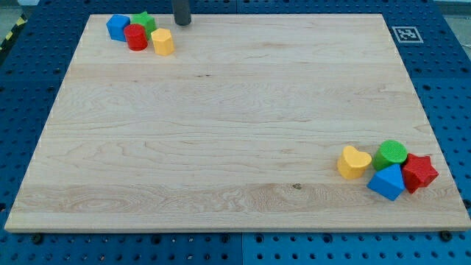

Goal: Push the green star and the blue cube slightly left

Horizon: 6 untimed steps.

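Observation:
The green star (pixel 144 21) and the blue cube (pixel 117 27) sit in a tight group at the board's top left, with a red cylinder (pixel 136 37) in front of them and a yellow block (pixel 163 42) to its right. The star is partly hidden behind the red cylinder. My tip (pixel 181 23) stands at the board's top edge, a little to the right of the green star and just above the yellow block, touching none of them.
A second group lies at the bottom right: a yellow heart (pixel 354 163), a green cylinder (pixel 391 154), a blue triangular block (pixel 388 182) and a red star (pixel 419 173). A marker tag (pixel 406 34) sits by the wooden board's (pixel 235 125) top right corner.

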Each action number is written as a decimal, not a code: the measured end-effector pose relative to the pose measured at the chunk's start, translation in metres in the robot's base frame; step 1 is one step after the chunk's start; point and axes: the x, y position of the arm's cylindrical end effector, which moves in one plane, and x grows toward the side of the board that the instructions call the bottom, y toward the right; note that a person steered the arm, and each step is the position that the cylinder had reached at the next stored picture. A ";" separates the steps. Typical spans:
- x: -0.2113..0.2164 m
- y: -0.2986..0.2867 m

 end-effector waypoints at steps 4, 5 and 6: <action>-0.013 -0.072; -0.013 -0.097; -0.013 -0.103</action>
